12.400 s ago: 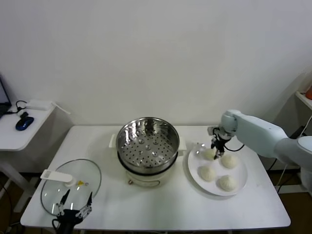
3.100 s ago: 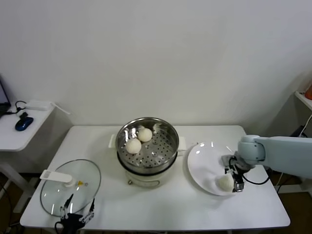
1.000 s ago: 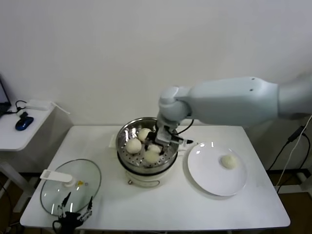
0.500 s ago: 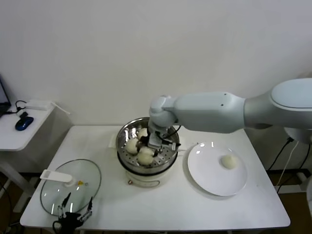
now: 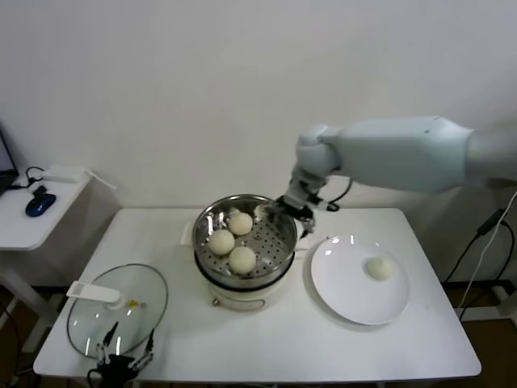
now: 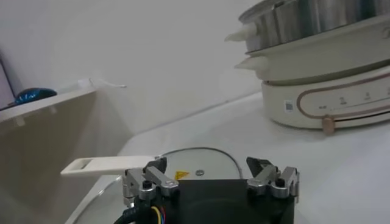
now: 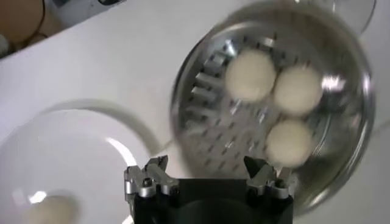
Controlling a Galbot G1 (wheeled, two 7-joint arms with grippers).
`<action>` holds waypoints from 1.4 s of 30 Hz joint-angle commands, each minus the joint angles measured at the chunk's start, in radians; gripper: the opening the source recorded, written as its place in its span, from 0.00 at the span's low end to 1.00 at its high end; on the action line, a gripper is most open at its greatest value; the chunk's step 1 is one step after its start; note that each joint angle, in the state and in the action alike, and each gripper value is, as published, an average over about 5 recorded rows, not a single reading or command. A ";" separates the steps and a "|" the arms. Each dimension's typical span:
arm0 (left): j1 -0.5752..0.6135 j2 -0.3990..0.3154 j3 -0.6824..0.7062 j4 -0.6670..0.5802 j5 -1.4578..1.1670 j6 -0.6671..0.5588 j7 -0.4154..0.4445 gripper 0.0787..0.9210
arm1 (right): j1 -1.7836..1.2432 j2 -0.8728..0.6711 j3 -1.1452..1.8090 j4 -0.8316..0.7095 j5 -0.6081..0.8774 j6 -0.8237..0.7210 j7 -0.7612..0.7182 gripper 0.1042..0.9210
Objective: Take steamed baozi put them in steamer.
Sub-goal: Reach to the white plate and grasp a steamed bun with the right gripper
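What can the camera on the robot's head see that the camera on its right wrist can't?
Only the head view shows the whole glass lid lying flat on the table, the steamer's cream pot base, the side table with a blue mouse, and the left end effector parked at the table's near edge by the lid.

Only the right wrist view shows the right end effector from straight above, open and empty.

Both show the steamer holding three baozi, and the white plate with one baozi left.
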 commanded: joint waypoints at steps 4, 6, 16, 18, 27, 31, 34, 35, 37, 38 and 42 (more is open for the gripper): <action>-0.006 -0.006 0.005 0.007 0.010 0.002 0.004 0.88 | 0.071 -0.328 -0.204 0.046 0.195 -0.330 -0.045 0.88; -0.008 -0.008 0.006 0.012 0.015 0.001 0.006 0.88 | 0.011 -0.374 -0.178 0.048 0.135 -0.362 -0.019 0.88; -0.014 -0.017 0.006 0.031 0.038 -0.001 0.008 0.88 | -0.225 -0.483 -0.027 -0.013 -0.085 -0.465 0.090 0.88; -0.013 -0.018 0.006 0.033 0.041 -0.001 0.008 0.88 | -0.275 -0.492 0.009 -0.024 -0.110 -0.479 0.105 0.88; -0.009 -0.015 0.006 0.029 0.044 0.008 0.010 0.88 | -0.493 -0.507 0.209 -0.086 -0.219 -0.498 0.179 0.88; -0.008 -0.012 0.007 0.027 0.046 0.011 0.011 0.88 | -0.551 -0.492 0.278 -0.118 -0.231 -0.501 0.202 0.88; -0.005 -0.011 0.008 0.025 0.047 0.012 0.012 0.88 | -0.581 -0.474 0.308 -0.142 -0.231 -0.501 0.206 0.88; -0.004 -0.011 0.008 0.025 0.047 0.012 0.012 0.88 | -0.591 -0.466 0.319 -0.152 -0.232 -0.501 0.206 0.88; -0.002 -0.010 0.007 0.024 0.047 0.013 0.012 0.88 | -0.604 -0.454 0.332 -0.170 -0.234 -0.499 0.207 0.88; -0.001 -0.010 0.007 0.025 0.047 0.013 0.012 0.88 | -0.610 -0.447 0.337 -0.180 -0.236 -0.498 0.207 0.88; 0.001 -0.008 0.005 0.026 0.047 0.013 0.011 0.88 | -0.623 -0.429 0.346 -0.206 -0.240 -0.496 0.205 0.88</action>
